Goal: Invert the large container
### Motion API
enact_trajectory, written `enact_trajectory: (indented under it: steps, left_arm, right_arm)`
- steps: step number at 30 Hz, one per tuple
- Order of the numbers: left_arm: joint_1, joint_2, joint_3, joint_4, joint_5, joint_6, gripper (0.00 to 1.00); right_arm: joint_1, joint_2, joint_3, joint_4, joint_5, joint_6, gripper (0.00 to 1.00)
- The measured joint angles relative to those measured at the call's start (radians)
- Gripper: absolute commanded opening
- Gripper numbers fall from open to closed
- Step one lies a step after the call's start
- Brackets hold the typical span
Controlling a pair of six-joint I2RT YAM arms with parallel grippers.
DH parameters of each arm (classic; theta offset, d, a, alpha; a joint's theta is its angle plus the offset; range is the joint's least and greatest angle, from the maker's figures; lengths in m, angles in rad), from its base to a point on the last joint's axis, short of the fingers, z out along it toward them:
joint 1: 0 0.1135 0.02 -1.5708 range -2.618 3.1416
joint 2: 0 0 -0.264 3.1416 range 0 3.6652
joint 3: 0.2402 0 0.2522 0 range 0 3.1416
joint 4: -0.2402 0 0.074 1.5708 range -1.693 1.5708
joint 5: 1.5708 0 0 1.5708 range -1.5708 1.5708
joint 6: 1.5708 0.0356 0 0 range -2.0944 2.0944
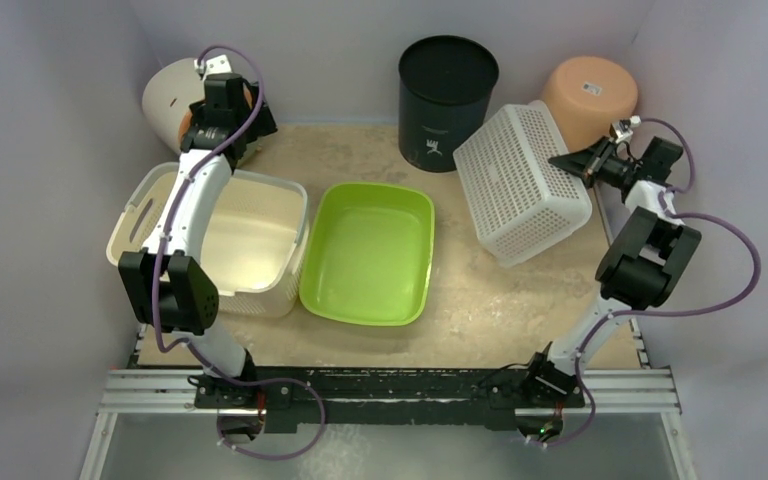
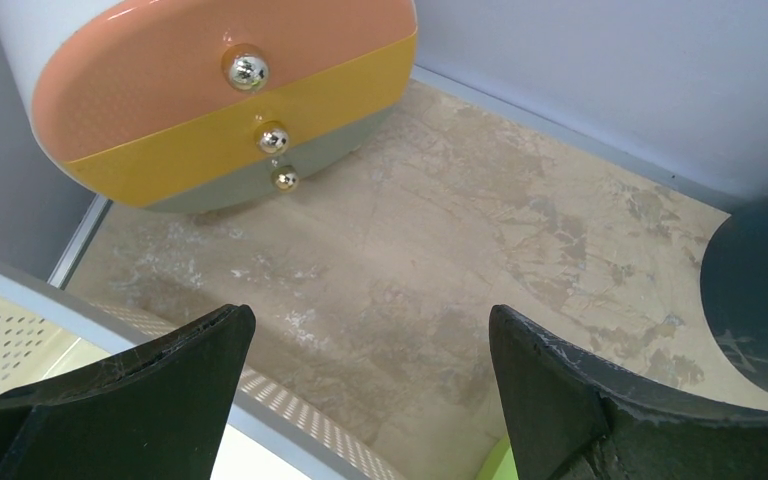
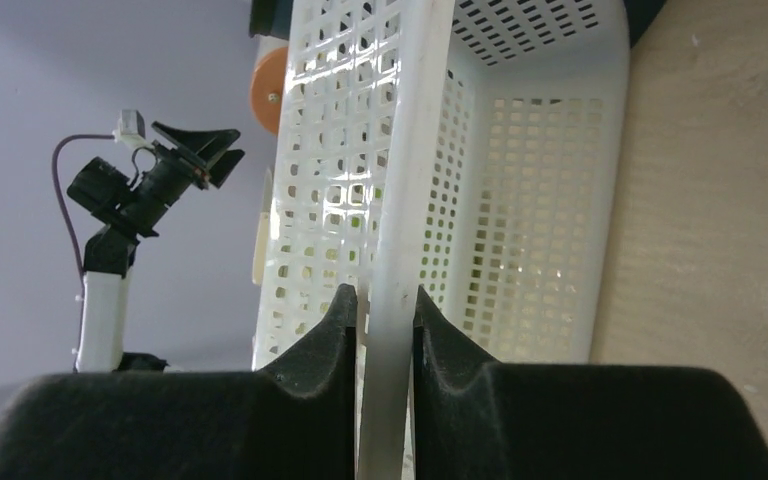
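Likely light and stiff, the large container (image 1: 270,182) offers its rim nearer the robot than the wide-open, empty left gripper (image 2: 370,330), while the right gripper (image 3: 388,305) pinches a white basket (image 3: 520,230).

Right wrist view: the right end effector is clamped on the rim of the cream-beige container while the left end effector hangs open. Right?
No. The right end effector is clamped on the rim of the white perforated basket, not of the cream-beige container, as the right wrist view shows. The left end effector does hang open.
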Motion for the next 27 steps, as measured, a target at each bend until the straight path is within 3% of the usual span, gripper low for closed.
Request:
enact_trajectory:
  steps: [6,7,8,9,10,16,27]
  left_arm:
    - [0.000,0.000,-0.005,0.001,-0.004,0.010,0.89]
    - [0.000,0.000,-0.007,0.001,-0.005,0.013,0.89]
    - [0.000,0.000,-0.013,0.002,-0.005,0.016,0.89]
    - [0.000,0.000,-0.019,0.003,-0.005,0.018,0.89]
    - [0.000,0.000,-0.023,0.003,-0.005,0.018,0.89]
    - [0.000,0.000,-0.038,0.002,-0.003,0.018,0.89]
    - [0.000,0.000,-0.038,0.002,-0.003,0.018,0.89]
  right_arm:
    - [-0.033,0.025,-0.068,0.021,-0.047,-0.023,0.06]
    - [-0.033,0.025,-0.084,0.030,-0.052,-0.023,0.10]
    - [-0.033,0.027,-0.101,0.034,-0.058,-0.024,0.36]
    - [-0.033,0.032,-0.117,0.033,-0.064,-0.027,0.86]
    - [-0.032,0.039,-0.126,0.029,-0.064,-0.032,0.98]
    - [0.013,0.152,-0.221,0.046,0.112,-0.236,1.00]
    - [0.056,0.137,-0.215,-0.023,0.239,-0.321,1.00]
